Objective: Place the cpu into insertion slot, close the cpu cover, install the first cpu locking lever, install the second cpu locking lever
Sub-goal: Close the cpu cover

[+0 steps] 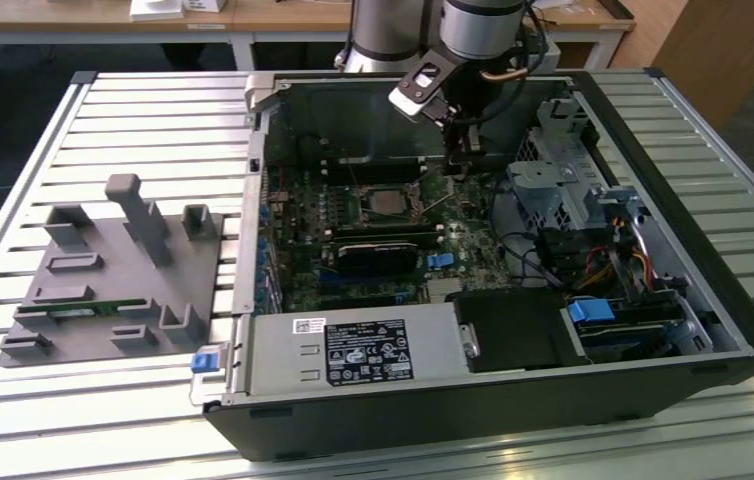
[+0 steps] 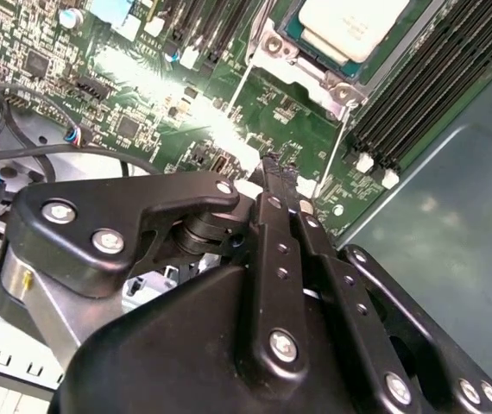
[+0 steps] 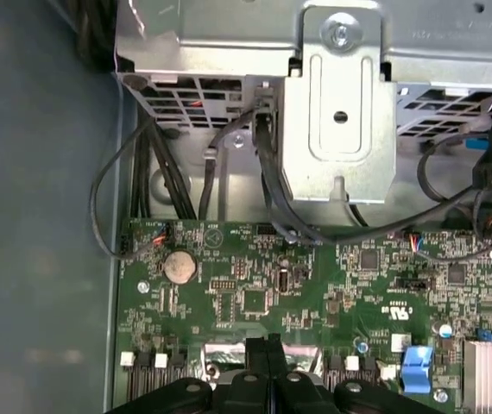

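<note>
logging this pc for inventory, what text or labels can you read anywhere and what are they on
Nothing can be quoted; all print is too small or blurred.
Power supply label: dense print and symbols, unreadable.
Small white sticker beside it: unreadable.
Circuit board, first wrist view: white markings, too small.
cpu top, second wrist view: no legible text.

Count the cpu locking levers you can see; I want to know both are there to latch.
2. In the second wrist view, one locking lever slants off the cpu cover corner near the glare; the other runs beside the memory slots. None seems hidden.
</note>
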Controlling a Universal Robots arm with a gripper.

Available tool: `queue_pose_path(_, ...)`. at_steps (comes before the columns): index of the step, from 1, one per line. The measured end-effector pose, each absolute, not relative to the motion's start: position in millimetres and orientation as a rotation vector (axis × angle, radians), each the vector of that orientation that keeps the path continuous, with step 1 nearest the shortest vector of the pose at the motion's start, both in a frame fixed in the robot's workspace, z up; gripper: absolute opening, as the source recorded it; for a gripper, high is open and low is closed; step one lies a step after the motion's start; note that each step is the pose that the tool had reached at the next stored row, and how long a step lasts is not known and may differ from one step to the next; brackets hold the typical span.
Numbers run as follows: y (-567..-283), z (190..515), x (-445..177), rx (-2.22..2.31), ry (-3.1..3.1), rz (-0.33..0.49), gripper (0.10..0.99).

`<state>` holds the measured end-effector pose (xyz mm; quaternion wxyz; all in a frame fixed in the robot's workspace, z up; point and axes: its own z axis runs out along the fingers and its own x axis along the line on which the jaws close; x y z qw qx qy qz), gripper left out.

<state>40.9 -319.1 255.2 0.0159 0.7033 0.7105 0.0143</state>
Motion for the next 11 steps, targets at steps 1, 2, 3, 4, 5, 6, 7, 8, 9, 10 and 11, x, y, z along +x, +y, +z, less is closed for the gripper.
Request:
queue_pose_path(1,-318.9,255.2,41.3,2.189,2.207,0.043,0.118)
queue_pose_path(2,-318.7,255.1,41.7,2.191,2.204,0.042,0.118)
queue_pose_path(3,-318.6,254.9,42.6,2.193,2.202,0.041,0.118)
queue_pose_path(4,-318.5,254.8,43.9,2.194,2.2,0.039,0.118)
queue_pose_path(5,-318.3,254.7,45.2,2.194,2.198,0.038,0.118)
queue_pose_path(6,-318.2,254.6,46.4,2.195,2.196,0.036,0.118)
queue_pose_path(7,-318.1,254.5,47.7,2.196,2.194,0.035,0.118)
queue_pose_path(8,-318.0,254.5,48.8,2.197,2.193,0.034,0.118)
queue_pose_path(9,-317.9,254.5,49.5,2.197,2.192,0.033,0.118)
queue_pose_path(10,-317.8,254.4,50.2,2.197,2.192,0.033,0.118)
queue_pose_path(11,-317.7,254.3,51.2,2.198,2.192,0.032,0.118)
